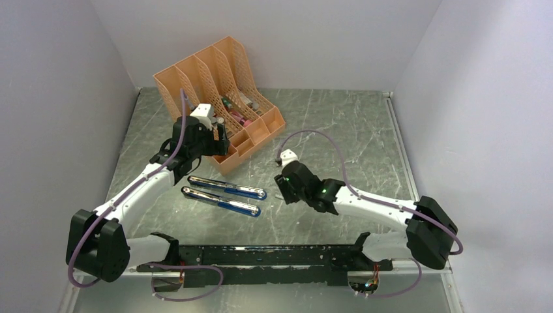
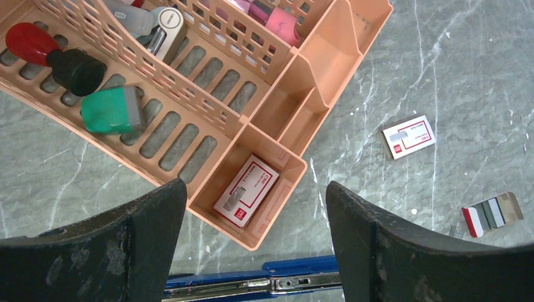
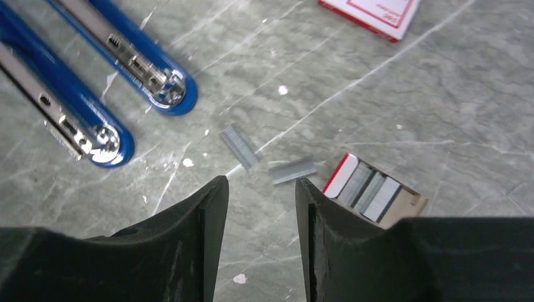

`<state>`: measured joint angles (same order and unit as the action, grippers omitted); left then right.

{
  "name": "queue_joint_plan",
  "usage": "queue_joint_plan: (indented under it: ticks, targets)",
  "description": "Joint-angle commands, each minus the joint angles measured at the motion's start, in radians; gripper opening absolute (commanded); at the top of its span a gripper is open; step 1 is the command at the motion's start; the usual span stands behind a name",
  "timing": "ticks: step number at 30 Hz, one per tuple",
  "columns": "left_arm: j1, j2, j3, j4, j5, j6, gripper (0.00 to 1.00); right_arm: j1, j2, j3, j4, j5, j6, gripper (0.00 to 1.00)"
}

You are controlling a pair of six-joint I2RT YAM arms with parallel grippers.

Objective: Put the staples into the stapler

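Right wrist view: the stapler (image 3: 142,66) lies opened flat. Two loose strips of the staples (image 3: 239,146) rest just beside its rounded ends, between it and an open staple box (image 3: 374,189). The right gripper (image 3: 261,185) hangs released and empty near them. The left gripper (image 2: 255,189), spread wide and empty, hovers beyond the stapler over the organiser (image 2: 277,107).

Top view: high at the near edge, looking down over the whole desk (image 1: 339,124). Wrist views: close, facing down, sharing the blue stapler (image 2: 252,283) and open staple box (image 2: 492,214).
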<state>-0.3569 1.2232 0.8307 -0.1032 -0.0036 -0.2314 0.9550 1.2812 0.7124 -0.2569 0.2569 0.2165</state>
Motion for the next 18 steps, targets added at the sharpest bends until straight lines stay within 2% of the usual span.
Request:
queue_joint_plan:
  ticks: [1,7,10,15,18]
  targets:
    - [0.008,0.004,0.012,-0.001,-0.001,0.012,0.85,-0.066,-0.023,-0.007,0.012,0.043,0.071,0.47]
    - [0.007,0.006,0.012,-0.001,0.001,0.012,0.85,-0.211,0.019,-0.022,0.043,-0.144,0.063,0.47]
    - [0.008,0.008,0.012,0.0,0.003,0.012,0.85,-0.238,0.053,0.006,-0.012,-0.087,0.198,0.47]
    - [0.007,0.009,0.015,0.002,0.012,0.01,0.85,-0.218,0.056,-0.006,-0.051,-0.019,0.459,0.46]
    - [0.007,0.005,0.012,0.002,0.014,0.009,0.85,-0.187,0.064,-0.015,-0.072,0.021,0.563,0.4]
